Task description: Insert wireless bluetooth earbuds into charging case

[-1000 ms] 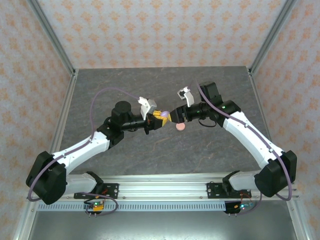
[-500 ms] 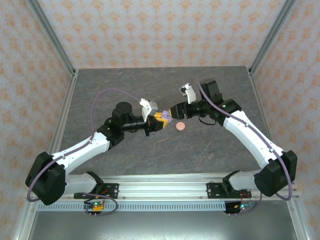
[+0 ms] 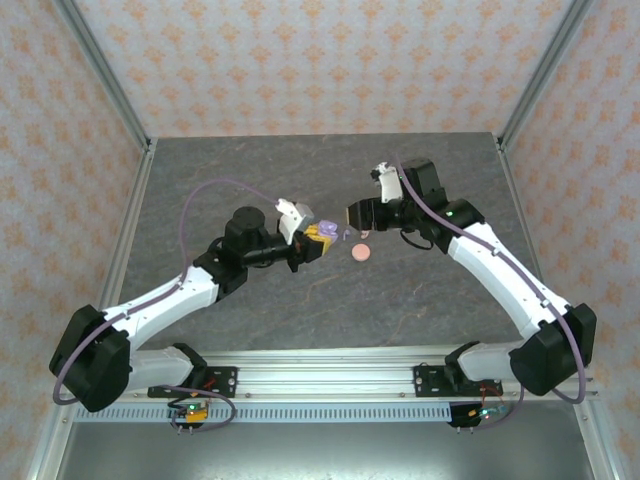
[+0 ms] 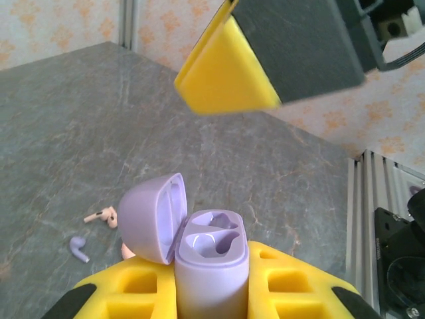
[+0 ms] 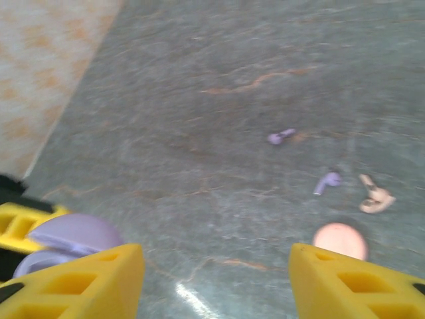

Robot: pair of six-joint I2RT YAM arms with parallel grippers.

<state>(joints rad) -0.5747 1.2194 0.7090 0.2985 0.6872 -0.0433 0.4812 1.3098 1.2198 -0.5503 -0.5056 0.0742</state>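
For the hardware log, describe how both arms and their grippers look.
The left arm and right arm both have white links between black joint housings, and each carries a looping purple cable. A small white camera block sits at each wrist. The left gripper and right gripper have dark bodies and yellow finger pads with rectangular recesses.

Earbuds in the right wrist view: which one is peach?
The rightmost earbud, up-right of the pink disc. The other two, the far earbud and the middle earbud, are purple.
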